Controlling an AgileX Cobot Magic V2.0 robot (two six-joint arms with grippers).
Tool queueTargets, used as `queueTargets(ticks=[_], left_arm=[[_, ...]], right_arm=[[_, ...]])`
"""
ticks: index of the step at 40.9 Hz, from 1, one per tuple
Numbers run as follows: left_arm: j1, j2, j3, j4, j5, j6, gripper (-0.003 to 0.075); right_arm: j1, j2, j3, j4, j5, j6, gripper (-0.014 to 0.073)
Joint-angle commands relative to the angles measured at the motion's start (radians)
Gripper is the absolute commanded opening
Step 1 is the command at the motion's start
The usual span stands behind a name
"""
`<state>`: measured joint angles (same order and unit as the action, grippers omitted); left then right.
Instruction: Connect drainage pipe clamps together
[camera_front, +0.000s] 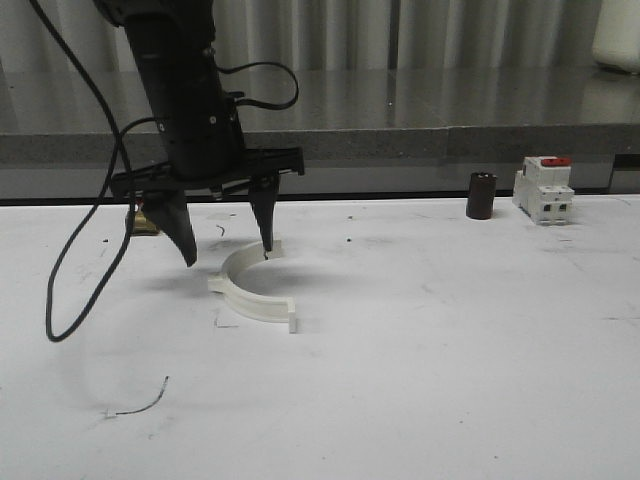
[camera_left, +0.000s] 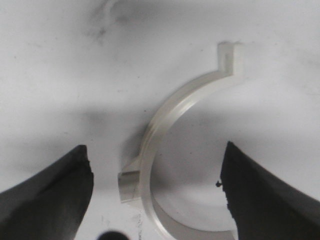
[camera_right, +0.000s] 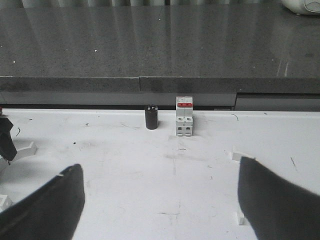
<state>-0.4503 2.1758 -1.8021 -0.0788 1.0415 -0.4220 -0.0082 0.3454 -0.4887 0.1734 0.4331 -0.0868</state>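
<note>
One white semicircular drainage pipe clamp (camera_front: 250, 292) lies flat on the white table with its end tabs sticking out. My left gripper (camera_front: 227, 248) hangs open just above it, one finger on each side of the band's middle. In the left wrist view the clamp (camera_left: 172, 107) curves between the open fingers of the left gripper (camera_left: 156, 150), touching neither. My right gripper (camera_right: 160, 167) is open over bare table. Two small white tabs (camera_right: 235, 156) show beside its finger; whatever joins them is hidden behind that finger.
A black cylinder (camera_front: 481, 195) and a white breaker with a red top (camera_front: 543, 190) stand at the back right of the table. A brass part (camera_front: 145, 222) sits behind the left gripper. A black cable (camera_front: 60, 300) loops down at the left. A grey ledge (camera_front: 400, 140) runs behind the table.
</note>
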Motion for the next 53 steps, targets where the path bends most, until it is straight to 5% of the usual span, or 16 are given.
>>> queueTargets(ticks=[1, 8, 15, 27, 43, 53], left_arm=[[-0.007, -0.100, -0.056, 0.042, 0.019, 0.082, 0.0526], [-0.016, -0.157, -0.022, 0.066, 0.040, 0.204, 0.0503], [-0.031, -0.253, 0.080, 0.084, -0.074, 0.210, 0.0403], [-0.033, -0.534, 0.370, 0.079, -0.298, 0.253, -0.0023], [-0.033, -1.106, 1.059, 0.174, -0.808, 0.253, -0.0020], [-0.033, -1.518, 1.362, 0.225, -0.903, 0.253, -0.0020]], right_arm=[[-0.005, 0.015, -0.036, -0.003, -0.077, -0.009, 0.0642], [-0.005, 0.015, -0.036, -0.003, -0.077, -0.009, 0.0642], [-0.005, 0.015, -0.036, -0.003, -0.077, -0.009, 0.0642], [-0.005, 0.015, -0.036, -0.003, -0.077, -0.009, 0.0642], [-0.005, 0.015, -0.036, -0.003, -0.077, -0.009, 0.0642], [-0.005, 0.015, -0.036, -0.003, -0.077, -0.009, 0.0642]])
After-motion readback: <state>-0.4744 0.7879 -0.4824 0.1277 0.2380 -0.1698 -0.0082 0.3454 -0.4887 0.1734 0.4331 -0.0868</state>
